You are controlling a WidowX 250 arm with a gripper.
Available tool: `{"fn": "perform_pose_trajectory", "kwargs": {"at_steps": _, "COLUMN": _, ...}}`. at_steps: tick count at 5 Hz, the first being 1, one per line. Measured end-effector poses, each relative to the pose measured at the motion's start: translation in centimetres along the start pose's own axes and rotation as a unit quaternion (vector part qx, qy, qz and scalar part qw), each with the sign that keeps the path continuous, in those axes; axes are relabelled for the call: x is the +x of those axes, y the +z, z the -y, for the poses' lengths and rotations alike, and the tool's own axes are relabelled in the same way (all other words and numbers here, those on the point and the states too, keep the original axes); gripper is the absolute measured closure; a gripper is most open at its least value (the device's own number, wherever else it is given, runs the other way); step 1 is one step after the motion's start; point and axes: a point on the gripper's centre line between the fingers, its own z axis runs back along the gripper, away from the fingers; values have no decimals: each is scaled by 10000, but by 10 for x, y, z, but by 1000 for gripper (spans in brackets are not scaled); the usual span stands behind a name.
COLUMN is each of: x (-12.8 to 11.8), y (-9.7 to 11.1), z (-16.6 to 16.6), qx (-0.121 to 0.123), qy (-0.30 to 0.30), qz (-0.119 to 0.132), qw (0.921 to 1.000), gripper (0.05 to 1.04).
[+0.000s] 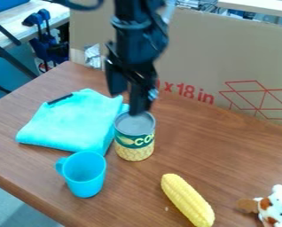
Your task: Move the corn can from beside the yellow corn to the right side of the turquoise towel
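The black two-finger hand [128, 105] at the end of the black robot arm [137, 37] hangs down over the far middle of the brown wood-grain tabletop [202, 146]. It is released, its two fingers standing apart with a gap between them and nothing gripped. The nearest thing below is an upright metal can [134, 141] with a green and yellow label; one fingertip comes in front of its far rim in the view, though whether the two touch I cannot tell.

Just left of the can lies a folded turquoise cloth [72, 122], with a thin black object [60, 99] at its far left edge. Nearer than both, left of the can, a light blue plastic cup [85, 175] stands upright, mouth up, its handle toward the left. To the right of the cup and nearer than the can, a yellow ear of corn [188, 200] lies on its side, slanting from far left to near right. At the near right is a white plush toy with brown patches [276, 207], partly cut off by the view's edge.

Behind the tabletop rises a tan cardboard panel [197, 55] with red print and line drawings. Dark blue clamps [41, 40] are at the far left, and a crumpled silvery piece [93, 56] is by the panel's left end.
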Motion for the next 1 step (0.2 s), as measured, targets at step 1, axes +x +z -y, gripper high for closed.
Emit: {"fn": "perform_pose_trajectory", "kwargs": {"at_steps": 1, "x": -4, "y": -19, "z": 36, "qx": 39, "qy": 19, "qz": -228, "qw": 9997, "gripper": 82}}
